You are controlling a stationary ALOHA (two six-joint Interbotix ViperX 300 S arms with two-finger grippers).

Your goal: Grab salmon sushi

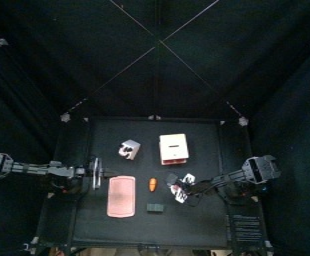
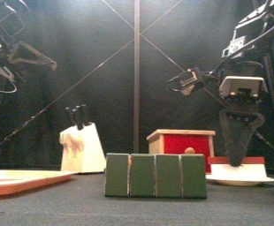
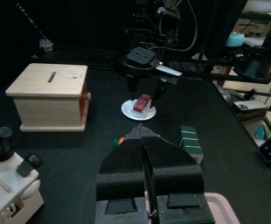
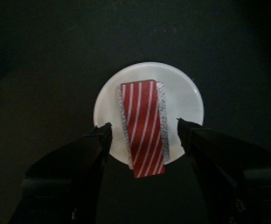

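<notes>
our right gripper [image 4: 144, 144] hangs wide open over a striped piece [image 4: 142, 127] on a white plate [image 4: 187, 94]. the sushi [image 1: 151, 186] is that piece, away from the left gripper [image 3: 148, 156], clenched. small, light, likely slippery: pinch its long sides.

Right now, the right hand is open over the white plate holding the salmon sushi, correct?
Yes: the right hand is open over the white plate, and that plate holds a red-and-white striped piece, as the right wrist view shows. That piece is the salmon sushi.
</notes>
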